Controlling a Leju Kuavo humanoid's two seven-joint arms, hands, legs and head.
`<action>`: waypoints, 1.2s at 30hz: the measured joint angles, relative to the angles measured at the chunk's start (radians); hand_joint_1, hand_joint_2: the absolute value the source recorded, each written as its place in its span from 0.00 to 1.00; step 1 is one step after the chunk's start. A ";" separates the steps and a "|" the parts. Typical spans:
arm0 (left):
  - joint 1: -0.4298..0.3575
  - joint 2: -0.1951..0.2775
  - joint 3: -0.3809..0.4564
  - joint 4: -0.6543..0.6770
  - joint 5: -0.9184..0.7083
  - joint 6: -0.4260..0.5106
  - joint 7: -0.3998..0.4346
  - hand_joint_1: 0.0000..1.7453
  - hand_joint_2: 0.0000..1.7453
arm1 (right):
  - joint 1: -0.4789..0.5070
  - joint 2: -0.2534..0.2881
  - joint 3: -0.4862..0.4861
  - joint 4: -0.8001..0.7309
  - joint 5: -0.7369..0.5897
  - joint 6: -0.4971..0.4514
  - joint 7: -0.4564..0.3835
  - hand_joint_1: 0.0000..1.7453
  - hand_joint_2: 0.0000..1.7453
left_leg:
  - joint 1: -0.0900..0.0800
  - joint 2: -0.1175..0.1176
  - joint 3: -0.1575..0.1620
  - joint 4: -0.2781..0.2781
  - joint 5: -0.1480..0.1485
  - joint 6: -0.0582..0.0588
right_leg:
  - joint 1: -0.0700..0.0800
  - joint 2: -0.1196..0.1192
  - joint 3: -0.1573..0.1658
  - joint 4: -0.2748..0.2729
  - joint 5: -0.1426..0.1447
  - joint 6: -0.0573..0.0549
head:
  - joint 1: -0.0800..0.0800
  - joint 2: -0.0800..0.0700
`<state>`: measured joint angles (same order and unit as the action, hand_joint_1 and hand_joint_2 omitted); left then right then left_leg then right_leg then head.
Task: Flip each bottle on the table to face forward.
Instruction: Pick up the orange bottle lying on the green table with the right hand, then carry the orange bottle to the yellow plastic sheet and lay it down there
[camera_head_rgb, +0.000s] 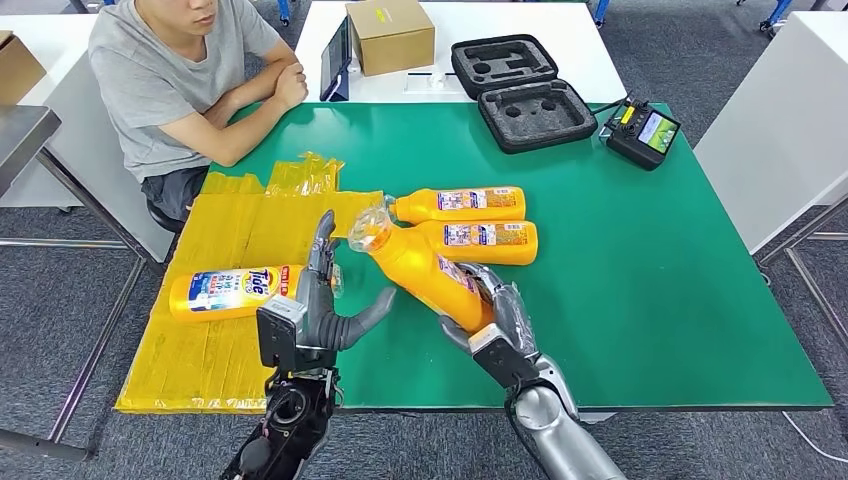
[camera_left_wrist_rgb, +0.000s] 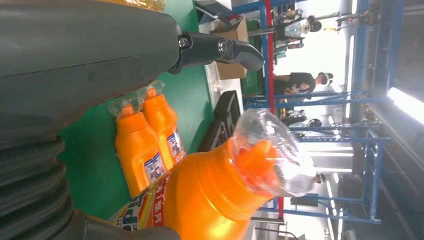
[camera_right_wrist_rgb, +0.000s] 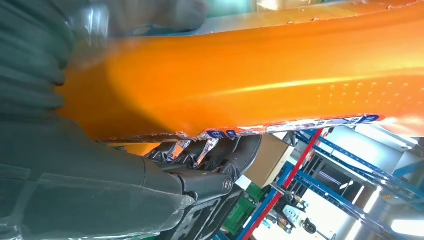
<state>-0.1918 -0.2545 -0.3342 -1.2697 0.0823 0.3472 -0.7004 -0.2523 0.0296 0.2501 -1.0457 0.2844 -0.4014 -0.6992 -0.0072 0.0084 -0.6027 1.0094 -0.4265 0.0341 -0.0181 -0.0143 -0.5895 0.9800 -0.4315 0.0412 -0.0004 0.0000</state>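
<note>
Orange plastic, tilted off the table: the held bottle (camera_head_rgb: 425, 268) sits in the right hand (camera_head_rgb: 492, 315), whose fingers wrap its lower body while the clear-capped neck points up toward eleven o'clock. In the right wrist view the dark fingers (camera_right_wrist_rgb: 225, 155) press along the edge of the bottle's label (camera_right_wrist_rgb: 300, 125), with the smooth orange wall above them.

The left hand (camera_head_rgb: 325, 300) stands just at nine o'clock of that bottle, fingers spread and pointing away from the robot, thumb angled out toward the bottle's upper body; it grips nothing. Whether the thumb tip touches the bottle is hard to judge from the head view.

Two more bottles lie flat on the green table (camera_head_rgb: 650, 280), side by side, caps toward nine o'clock: the far bottle (camera_head_rgb: 460, 204) and the near bottle (camera_head_rgb: 480, 242), the latter just behind the raised neck. Both show small printed back labels upward.

At nine o'clock of the left hand, a fourth bottle (camera_head_rgb: 235, 292) lies on a yellow plastic sheet (camera_head_rgb: 200, 350), its big brand label facing up.

A seated person (camera_head_rgb: 180, 80) leans folded arms on the table's far left corner. Beyond the green surface sits a cardboard box (camera_head_rgb: 390, 35); an open black foam case (camera_head_rgb: 522, 90) lies across the green surface's far edge, and a handheld controller (camera_head_rgb: 642, 130) sits on the green surface.
</note>
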 joint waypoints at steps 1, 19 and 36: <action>-0.004 -0.002 0.001 0.008 0.003 -0.003 0.000 0.00 1.00 | 0.004 0.000 -0.001 -0.006 0.000 0.000 0.000 1.00 1.00 | 0.000 0.000 0.000 0.000 0.000 0.000 | 0.000 0.000 0.000 0.000 0.000 0.000 | 0.000 0.000; -0.056 -0.026 0.020 0.179 0.187 -0.208 0.001 0.00 1.00 | 0.042 0.006 -0.003 -0.075 -0.011 -0.024 0.000 1.00 1.00 | 0.000 0.000 -0.001 0.000 0.000 0.000 | 0.000 0.000 0.000 0.000 0.000 0.000 | 0.000 0.000; -0.077 -0.020 -0.036 0.238 0.329 -0.362 0.064 0.00 1.00 | 0.040 -0.004 -0.002 -0.067 0.002 -0.085 0.000 1.00 1.00 | 0.000 0.000 -0.001 0.000 0.000 0.000 | 0.000 0.000 -0.001 0.000 0.000 0.000 | 0.000 0.000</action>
<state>-0.2692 -0.2745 -0.3704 -1.0321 0.4117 -0.0149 -0.6364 -0.2119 0.0257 0.2479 -1.1131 0.2866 -0.4860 -0.6992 -0.0073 0.0083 -0.6037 1.0094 -0.4265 0.0341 -0.0182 -0.0145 -0.5901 0.9801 -0.4314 0.0412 -0.0004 0.0000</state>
